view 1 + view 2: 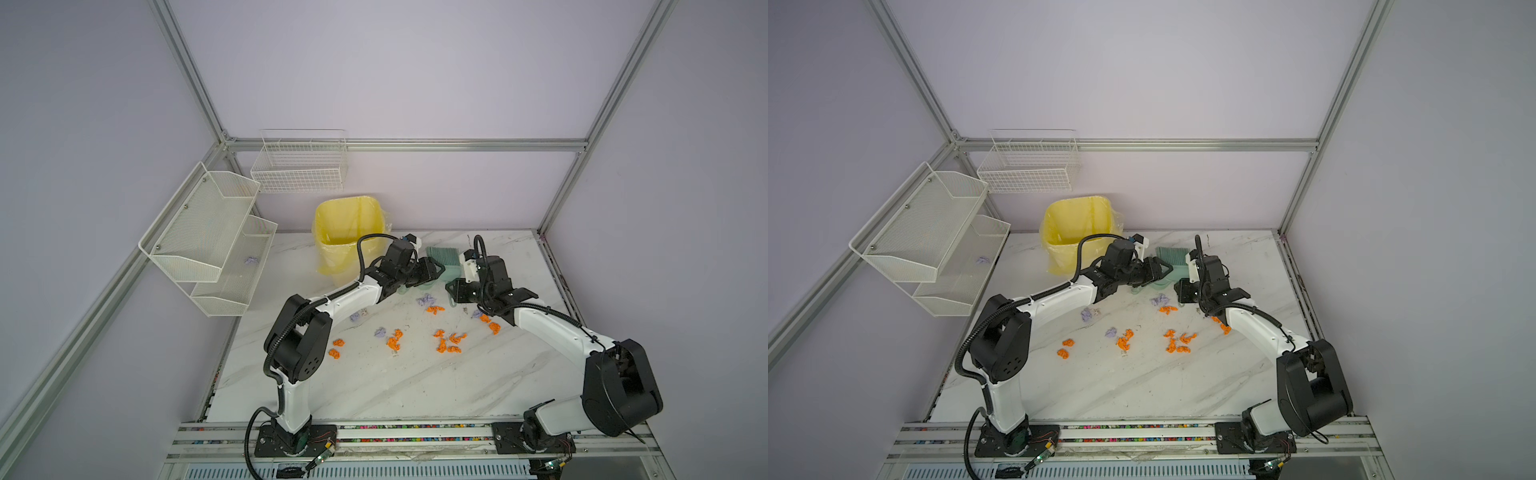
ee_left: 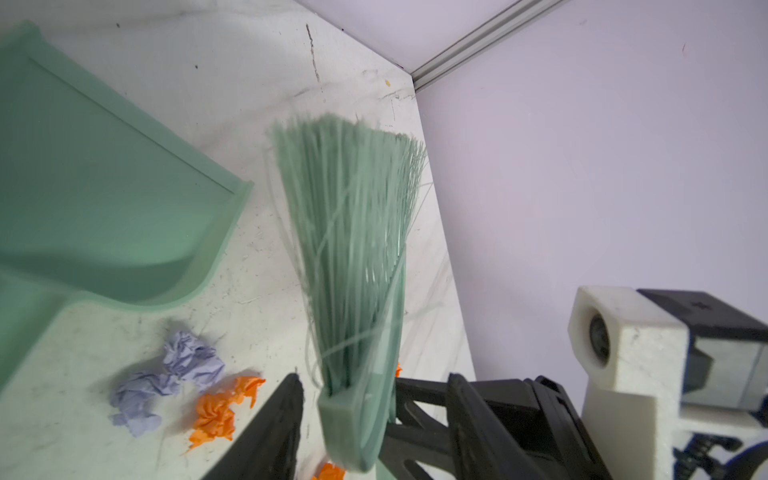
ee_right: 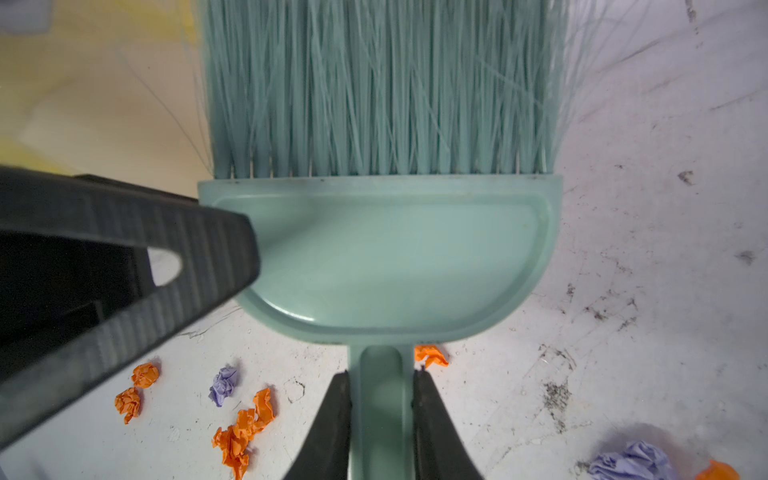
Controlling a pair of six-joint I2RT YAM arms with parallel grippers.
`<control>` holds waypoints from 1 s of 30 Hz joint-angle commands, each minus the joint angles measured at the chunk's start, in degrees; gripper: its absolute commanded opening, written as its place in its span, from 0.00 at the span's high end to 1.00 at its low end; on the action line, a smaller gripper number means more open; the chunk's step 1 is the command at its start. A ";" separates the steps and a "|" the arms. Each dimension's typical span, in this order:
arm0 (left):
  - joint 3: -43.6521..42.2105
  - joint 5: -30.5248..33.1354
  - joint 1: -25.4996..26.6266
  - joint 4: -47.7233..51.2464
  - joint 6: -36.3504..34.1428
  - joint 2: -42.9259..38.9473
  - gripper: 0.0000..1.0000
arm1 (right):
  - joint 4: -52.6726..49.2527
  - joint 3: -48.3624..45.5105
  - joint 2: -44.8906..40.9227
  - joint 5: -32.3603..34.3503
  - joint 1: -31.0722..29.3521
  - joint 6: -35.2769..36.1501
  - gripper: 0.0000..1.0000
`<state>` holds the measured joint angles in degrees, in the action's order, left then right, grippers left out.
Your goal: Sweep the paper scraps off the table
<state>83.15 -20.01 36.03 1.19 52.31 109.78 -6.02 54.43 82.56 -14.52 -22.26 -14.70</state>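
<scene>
Orange and lilac paper scraps (image 1: 392,343) (image 1: 1177,343) lie scattered over the middle of the marble table (image 1: 374,386). More scraps show in the wrist views (image 2: 216,411) (image 3: 241,432). My right gripper (image 3: 380,374) (image 1: 451,291) is shut on the handle of a green brush (image 3: 386,257) (image 1: 442,257), whose bristles point toward the back. My left gripper (image 2: 374,376) (image 1: 434,270) is open, with its fingers either side of the brush head and a gap showing. A green dustpan (image 2: 104,187) (image 1: 1158,286) lies flat on the table beside it, unheld.
A bin with a yellow liner (image 1: 349,232) stands at the back left of the table. White mesh shelves (image 1: 208,241) hang on the left wall, holding one lilac scrap. A wire basket (image 1: 299,166) hangs on the back wall. Aluminium frame posts edge the table.
</scene>
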 commanded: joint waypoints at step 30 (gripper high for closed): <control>2.37 -1.58 -1.31 -5.06 1.83 -0.46 1.00 | 6.54 0.41 -3.14 -9.81 -0.54 -2.17 0.90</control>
<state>83.18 -22.28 35.35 -0.97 53.95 109.93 -3.27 55.42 82.56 -17.85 -21.85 -16.49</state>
